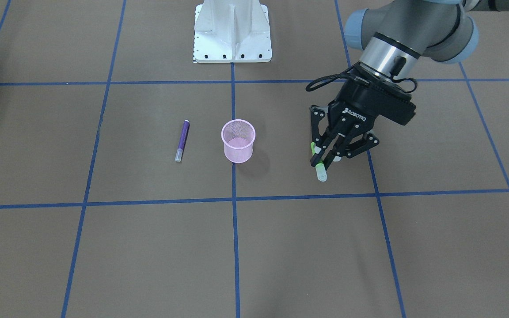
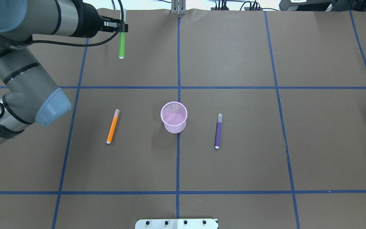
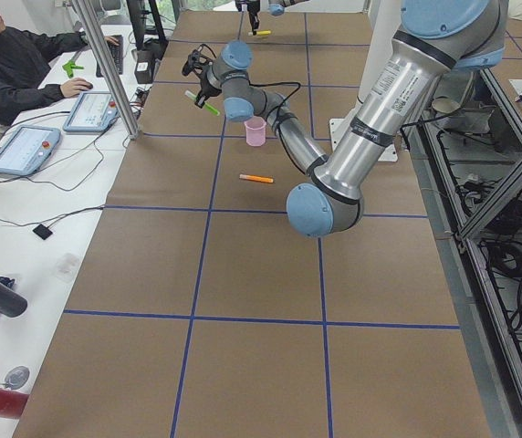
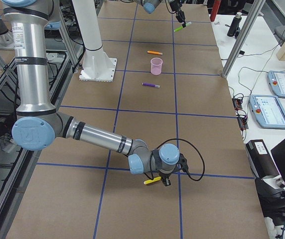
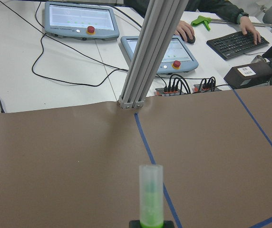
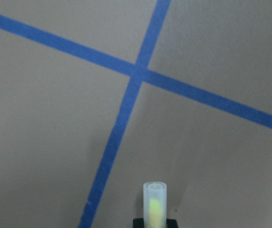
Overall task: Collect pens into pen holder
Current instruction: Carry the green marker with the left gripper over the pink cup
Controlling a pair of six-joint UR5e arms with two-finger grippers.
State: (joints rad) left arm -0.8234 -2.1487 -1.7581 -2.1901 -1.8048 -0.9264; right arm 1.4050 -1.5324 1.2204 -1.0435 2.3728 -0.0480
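The pink mesh pen holder [image 1: 238, 150] [image 2: 174, 127] stands upright at the table's middle and looks empty. The purple pen [image 1: 182, 140] [image 2: 218, 131] lies on the robot's right of it. The orange pen [image 2: 112, 126] lies on its left, hidden in the front view. My left gripper [image 1: 320, 160] [image 2: 122, 28] is raised above the table's far left part, shut on the green pen [image 1: 321, 170] [image 2: 121, 44] [image 5: 150, 194]. My right gripper [image 4: 163, 180] is low at the table's right end, shut on a yellow pen [image 4: 152, 180] [image 6: 154, 203].
The white robot base plate [image 1: 232, 31] [image 2: 176, 223] sits at the near edge. An aluminium post [image 5: 150, 52] stands at the far table edge, with control tablets [image 5: 81, 20] and an operator [image 3: 15, 64] beyond it. Blue tape lines grid the brown table.
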